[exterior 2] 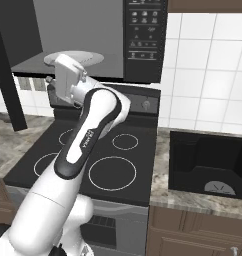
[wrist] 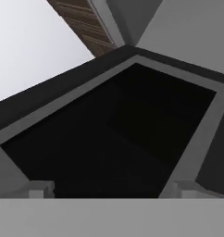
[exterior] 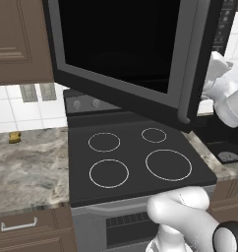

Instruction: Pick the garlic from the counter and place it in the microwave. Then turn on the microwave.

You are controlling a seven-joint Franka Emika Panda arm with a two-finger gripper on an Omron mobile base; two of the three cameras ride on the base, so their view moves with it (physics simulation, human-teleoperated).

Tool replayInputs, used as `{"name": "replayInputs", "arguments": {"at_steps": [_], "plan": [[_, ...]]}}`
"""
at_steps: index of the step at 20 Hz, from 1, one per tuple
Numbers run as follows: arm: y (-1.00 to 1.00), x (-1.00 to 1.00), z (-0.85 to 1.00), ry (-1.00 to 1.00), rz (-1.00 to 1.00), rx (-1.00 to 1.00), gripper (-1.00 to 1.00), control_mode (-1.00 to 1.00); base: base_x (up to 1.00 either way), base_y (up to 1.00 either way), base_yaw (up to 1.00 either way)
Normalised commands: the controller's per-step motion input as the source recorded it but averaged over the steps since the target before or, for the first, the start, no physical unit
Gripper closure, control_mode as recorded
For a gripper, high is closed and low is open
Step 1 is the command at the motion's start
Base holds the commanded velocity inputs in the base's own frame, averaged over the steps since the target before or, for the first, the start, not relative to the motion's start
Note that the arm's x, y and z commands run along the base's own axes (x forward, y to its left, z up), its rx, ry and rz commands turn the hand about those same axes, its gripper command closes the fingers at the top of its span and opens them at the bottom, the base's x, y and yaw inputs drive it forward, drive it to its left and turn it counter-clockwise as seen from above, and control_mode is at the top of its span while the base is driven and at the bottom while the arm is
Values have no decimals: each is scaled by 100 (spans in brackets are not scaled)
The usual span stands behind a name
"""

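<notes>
The microwave (exterior 2: 93, 40) hangs above the black stovetop (exterior: 135, 162) with its door (exterior: 126, 54) swung wide open toward the left. In the left base view the door's dark window and grey frame slant across the upper picture, and its long grey bar handle (exterior: 190, 64) runs down the door's free edge, whose lower corner hangs over the back right part of the stovetop. In the right base view the cavity is open at the front, with a round grey turntable (exterior 2: 75, 58) on its floor and the button panel (exterior 2: 145, 35) on its right.

The arm (exterior 2: 88, 135) rises from the base over the stovetop, and its hand (exterior 2: 68, 77) is at the lower front lip of the cavity, just below the turntable. The end effector (wrist: 109, 190) is spread wide; its two fingertips (wrist: 40, 189) stand far apart at the bottom of the hand view with nothing between them. That view looks onto the dark window and grey frame of the open door.

I cannot find the garlic in any view; the inside of the cavity is partly hidden by the hand. The bench (exterior: 27, 167) left of the stovetop is open, marbled stone, with a small yellow-brown block (exterior: 14, 137) near the back wall. To the right of the stovetop a black sink is set into the bench.
</notes>
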Motion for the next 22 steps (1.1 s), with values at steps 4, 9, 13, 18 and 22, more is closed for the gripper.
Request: {"name": "replayInputs", "arguments": {"at_steps": [4,9,13,18,22], "plan": [[43,7,0,0,19,0,-100,-100,0,0,0],[44,-8,0,0,20,-2,-100,-100,0,0,0],[50,-45,0,-4,19,-8,-100,-100,0,0,0],[49,-64,1,-10,17,-10,-100,-100,0,0,0],[51,-65,2,-12,16,-10,-100,-100,0,0,0]]}}
